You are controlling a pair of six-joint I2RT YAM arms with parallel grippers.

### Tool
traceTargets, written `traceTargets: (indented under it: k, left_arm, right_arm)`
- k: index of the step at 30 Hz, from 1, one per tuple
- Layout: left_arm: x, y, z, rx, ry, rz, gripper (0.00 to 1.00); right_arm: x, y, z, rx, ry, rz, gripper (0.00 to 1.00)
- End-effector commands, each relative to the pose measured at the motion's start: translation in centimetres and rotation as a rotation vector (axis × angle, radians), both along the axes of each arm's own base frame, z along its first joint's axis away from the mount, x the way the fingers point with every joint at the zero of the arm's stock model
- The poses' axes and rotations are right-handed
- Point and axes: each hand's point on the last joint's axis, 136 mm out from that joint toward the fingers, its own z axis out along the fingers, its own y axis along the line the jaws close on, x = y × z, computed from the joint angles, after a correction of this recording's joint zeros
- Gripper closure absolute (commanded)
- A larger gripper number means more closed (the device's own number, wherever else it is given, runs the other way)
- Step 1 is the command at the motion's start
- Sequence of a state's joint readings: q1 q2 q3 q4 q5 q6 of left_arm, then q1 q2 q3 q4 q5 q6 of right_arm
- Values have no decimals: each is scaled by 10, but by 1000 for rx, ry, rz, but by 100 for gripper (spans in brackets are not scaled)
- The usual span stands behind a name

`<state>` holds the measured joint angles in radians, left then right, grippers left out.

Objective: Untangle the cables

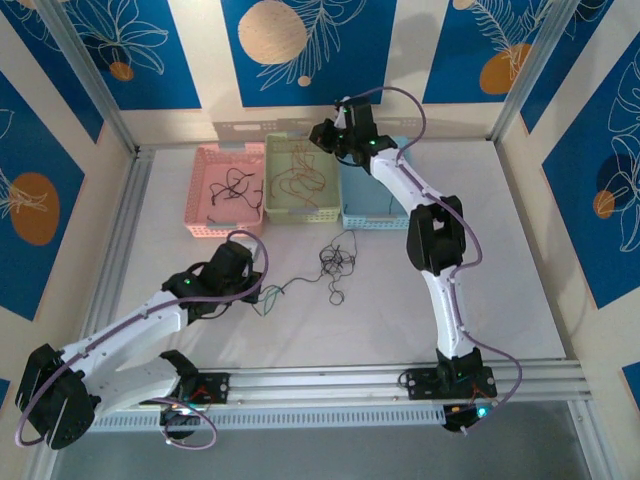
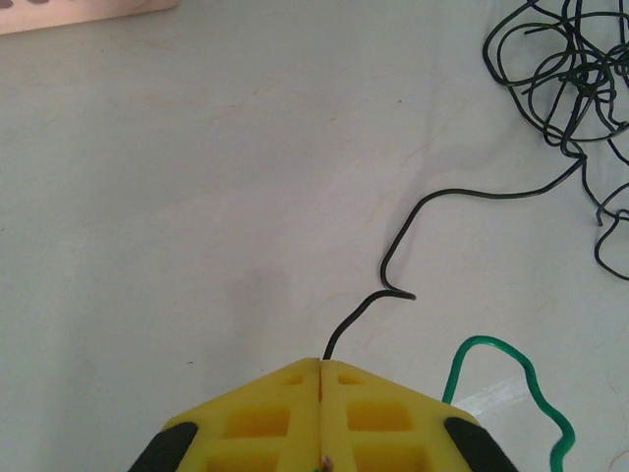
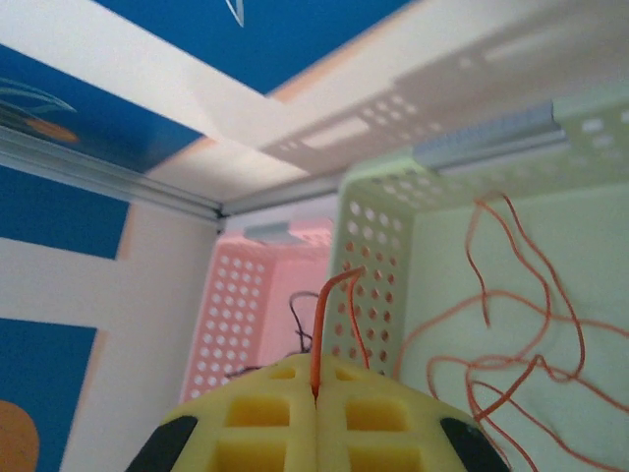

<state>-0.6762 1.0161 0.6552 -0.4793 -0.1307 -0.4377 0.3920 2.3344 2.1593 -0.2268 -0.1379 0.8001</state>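
Pinching a black cable [image 2: 462, 195], left fingers [image 2: 285, 393] closed on it; tangle [image 1: 338, 262] on bench [image 1: 480, 250] near green basket [image 1: 300, 213], cropped in wrist view; right fingers [image 3: 280, 393] clamp orange-red cable [image 3: 319, 329] over that basket, end hidden.

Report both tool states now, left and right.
Left tool: closed, pinching the end of a black cable.
Right tool: closed, pinching an orange cable.
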Motion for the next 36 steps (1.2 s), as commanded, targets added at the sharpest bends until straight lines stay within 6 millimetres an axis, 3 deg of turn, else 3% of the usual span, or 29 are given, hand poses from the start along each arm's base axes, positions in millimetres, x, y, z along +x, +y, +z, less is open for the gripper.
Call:
traceTargets:
  k: [1, 5, 8, 12, 16, 19, 22, 25, 29, 36]
  left_arm:
    - [1, -2, 5, -27, 4, 5, 100]
    - [1, -3, 8, -35, -1, -1, 100]
    - [1, -4, 10, -36, -2, -4, 100]
    - [2, -6, 16, -44, -8, -10, 100]
    - [5, -8, 22, -54, -19, -12, 100]
    - [5, -11, 27, -72, -25, -15, 100]
    - [4, -13, 33, -101, -29, -15, 100]
    - [3, -17, 41, -137, -40, -21, 100]
    - [0, -26, 58, -206, -55, -51, 100]
    - [-11, -52, 102, -404, -98, -157, 100]
  right_arm:
    - [-21, 17, -17, -67, 29, 82, 89]
    - [-37, 23, -5, -135, -9, 133, 59]
    - [-51, 23, 19, -182, -76, 152, 46]
    - [-79, 16, 70, -189, -196, 183, 41]
    - [-116, -3, 120, -181, -317, 179, 38]
    - [-148, -21, 145, -167, -397, 163, 35]
    - [-184, -38, 151, -138, -448, 170, 33]
    - [-218, -56, 146, -97, -477, 175, 27]
    - [-262, -76, 126, 5, -461, 238, 26]
    - [-335, -81, 89, 34, -428, 401, 34]
